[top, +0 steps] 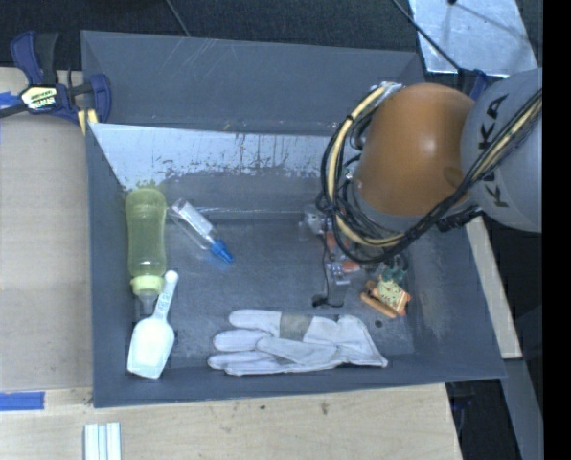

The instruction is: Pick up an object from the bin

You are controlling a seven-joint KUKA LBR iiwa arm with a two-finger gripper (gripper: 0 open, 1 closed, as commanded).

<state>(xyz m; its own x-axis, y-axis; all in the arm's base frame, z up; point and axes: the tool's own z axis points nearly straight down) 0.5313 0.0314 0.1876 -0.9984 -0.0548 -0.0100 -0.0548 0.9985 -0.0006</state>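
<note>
My gripper (331, 290) reaches down below the arm's wrist, right of the bin's middle. Its tip hangs just above the cuff end of a white work glove (295, 343), which lies flat along the front wall. I cannot tell whether it touches the glove. A small orange and green piece (388, 296) lies immediately to the right of the gripper.
On the left of the bin a yellow-green bottle (146, 238) lies lengthwise, with a white scoop-like tool (154, 338) below it. A clear tube with a blue tip (199, 230) lies left of the middle. The arm's orange cover and cables hang over the right back part.
</note>
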